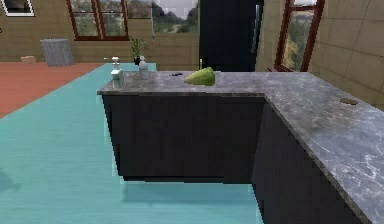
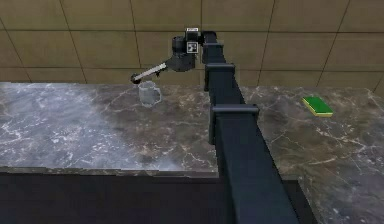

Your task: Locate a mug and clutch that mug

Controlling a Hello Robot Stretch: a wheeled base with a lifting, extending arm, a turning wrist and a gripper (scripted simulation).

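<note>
Gripper (image 2: 143,77) by pale cup (image 2: 150,94), which sits at its 6 o'clock on the counter (image 2: 70,120). Finger state and hold: can't tell. Check your grasp, then lift straight.

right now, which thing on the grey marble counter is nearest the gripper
The clear glassy cup at the gripper; the flat green pad lies far toward the view's right.

Ahead, we look from a short way back, somewhat downward, over the teal floor (image 1: 50,150) at the L-shaped grey marbled stone countertop (image 1: 300,115). Sideways we sit much nearer (almost above its edge), facing across that same stone to a tan tiled wall (image 2: 80,40), the dark square arm bar (image 2: 240,140) and gripper (image 2: 138,79) reaching away from us.
</note>
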